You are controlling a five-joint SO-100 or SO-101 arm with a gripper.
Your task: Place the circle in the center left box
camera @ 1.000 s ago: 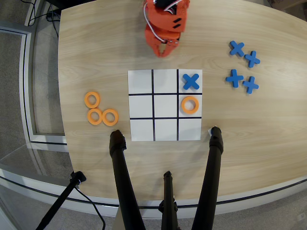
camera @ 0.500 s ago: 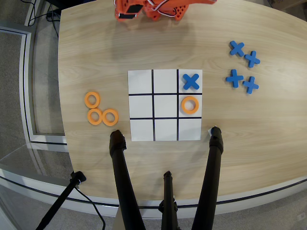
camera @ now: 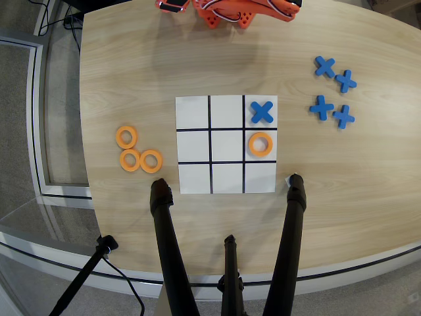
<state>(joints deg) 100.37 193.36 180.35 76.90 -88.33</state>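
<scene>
The circle (camera: 260,144) already lies in the center right box (camera: 260,133), at 6 o'clock of the blue cross (camera: 262,112), so placing looks finished; the gripper (camera: 227,12) sits pulled back at 12 o'clock, its finger state impossible to tell, and need only park.

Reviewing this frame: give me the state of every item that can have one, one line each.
circle: flat inside the middle cell of the grid's right column in the overhead view.
blue cross: flat in the cell above it.
three spare rings: on the table, left of the grid.
four spare crosses: on the table, right of the grid.
gripper: at the top edge of the view, finger state impossible to tell.
</scene>
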